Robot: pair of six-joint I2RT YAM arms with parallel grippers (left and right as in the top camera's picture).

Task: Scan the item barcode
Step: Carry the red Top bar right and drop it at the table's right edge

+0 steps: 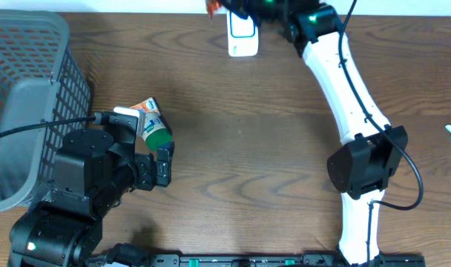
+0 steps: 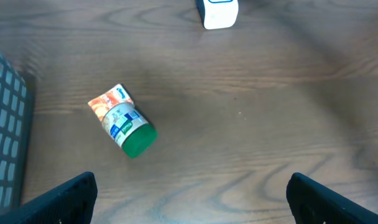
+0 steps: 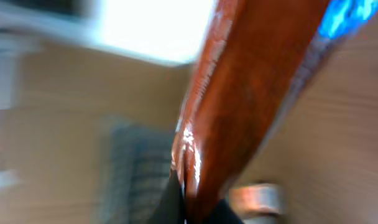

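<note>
Right gripper (image 1: pixel 233 7) at the far edge of the table (image 1: pixel 270 148), just beside the white scanner (image 1: pixel 242 33). Claw fully closed, and the wrist view is filled by a glossy red-brown packet (image 3: pixel 251 93) that rises from between the fingers, so I read it as clamped on that packet; the view is badly blurred. Overhead shows only an orange-red corner past the claw, left of the scanner. Handling, as a judgement: jaws this far closed point to a thin, flat, light item, probably flexible film. The sheen suggests a slippery surface that could slide or fold in the pinch, and glare may spoil the read. Best held by an edge or seam, with the printed face flat and clear of the fingers. Barcode position cannot be told. Left gripper (image 2: pixel 195 199) has its claw wide open and holds nothing, above bare wood. A small green-capped squeeze tube lies on its side near it, next to the basket (image 1: pixel 33 44) — soft and flat at one end, unlikely to roll, and easiest taken across the body. Whether it is also due for scanning, I cannot tell.
</note>
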